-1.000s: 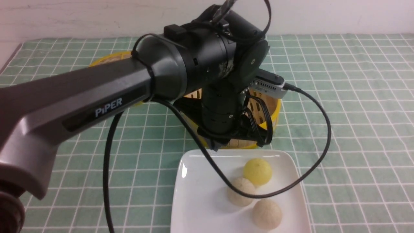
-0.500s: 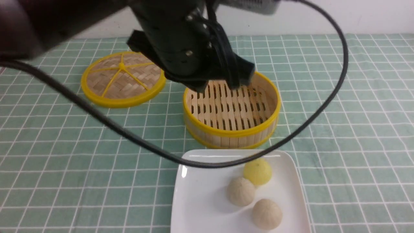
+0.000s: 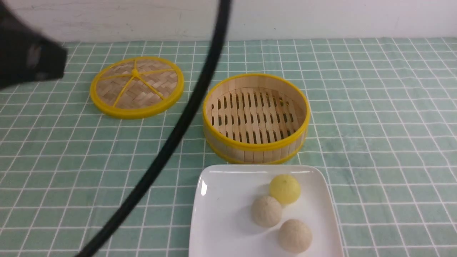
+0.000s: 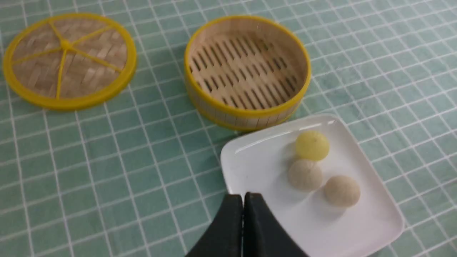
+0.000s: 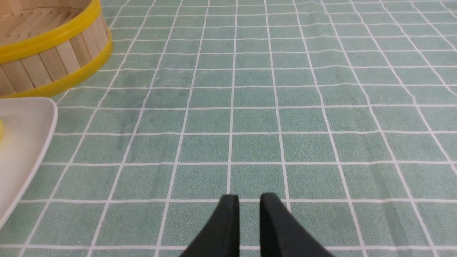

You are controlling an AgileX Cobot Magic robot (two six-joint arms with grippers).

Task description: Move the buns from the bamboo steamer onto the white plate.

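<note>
Left claw clenched on nothing; right claw parted, unladen. Best to retract smoothly, cable high above yellow bun and two beige buns on white plate, rightward of left claw; beyond, bare bamboo steamer.

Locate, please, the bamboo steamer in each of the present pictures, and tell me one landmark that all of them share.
Front view: the bamboo steamer is at the upper middle, whole.
Left wrist view: it is in the upper middle part, whole.
Right wrist view: only part of it shows, in the picture's top left corner.
Shared landmark: the white plate, beside the steamer.
</note>
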